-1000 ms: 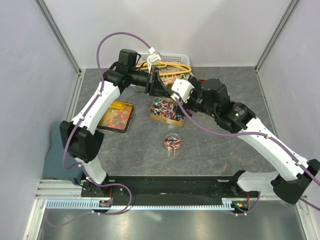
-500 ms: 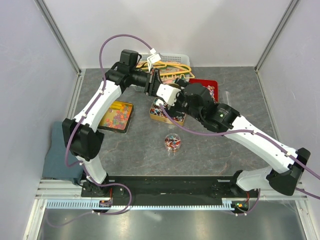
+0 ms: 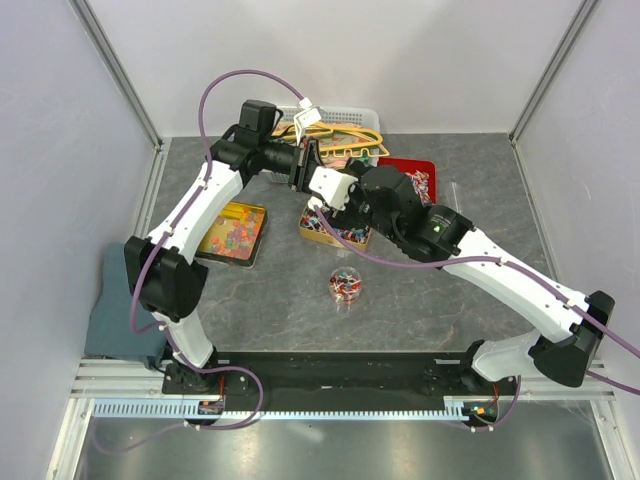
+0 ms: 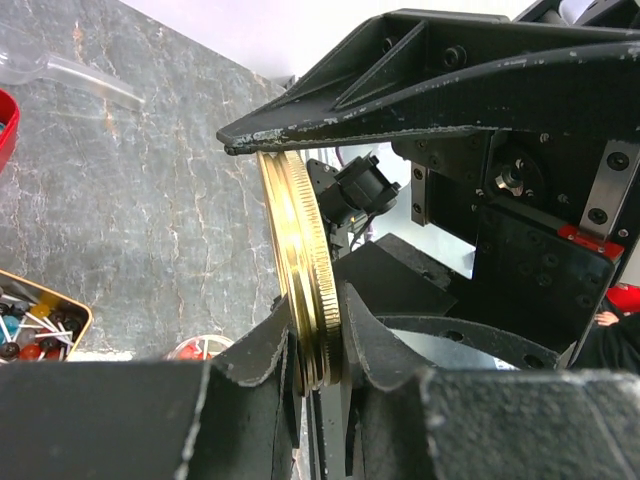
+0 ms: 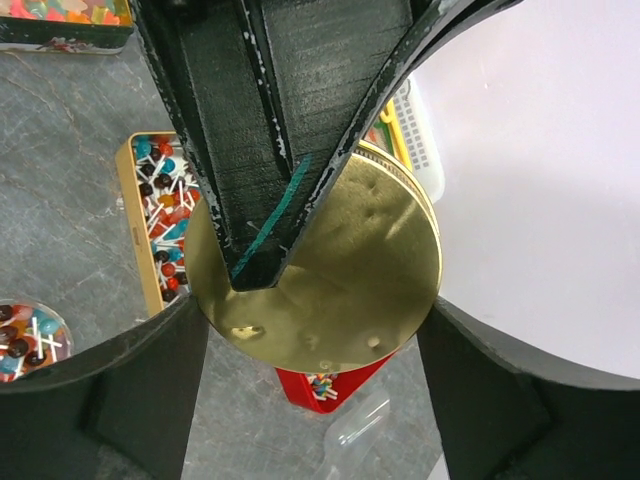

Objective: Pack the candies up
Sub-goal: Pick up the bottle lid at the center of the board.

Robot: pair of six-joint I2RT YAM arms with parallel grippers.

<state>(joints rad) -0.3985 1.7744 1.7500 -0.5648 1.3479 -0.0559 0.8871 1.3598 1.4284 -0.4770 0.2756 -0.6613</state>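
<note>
Candies [image 3: 334, 224]: loose sweets sit in four containers mid-table, and neither claw holds any.
Count: I count one gummy tin [image 3: 228, 260], one gold tin [image 5: 125, 200] of lollipops, one red tin [image 3: 400, 165], one round jar [image 3: 357, 285] and one gold lid [image 5: 330, 260].
Handling: I judge them light and easily scattered. The gummies look soft and tacky, the lollipops slick. I'd rather grip tin walls than single sweets.
Left claw [image 4: 275, 235]: clenched on the lid's rim, holding it aloft.
Right claw [image 5: 312, 305]: jaws spread wide, flanking the lid, with no firm grip visible.

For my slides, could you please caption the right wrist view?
Gold lid pinched by left gripper, open jaws of right gripper flanking it, candy tin behind.
</note>
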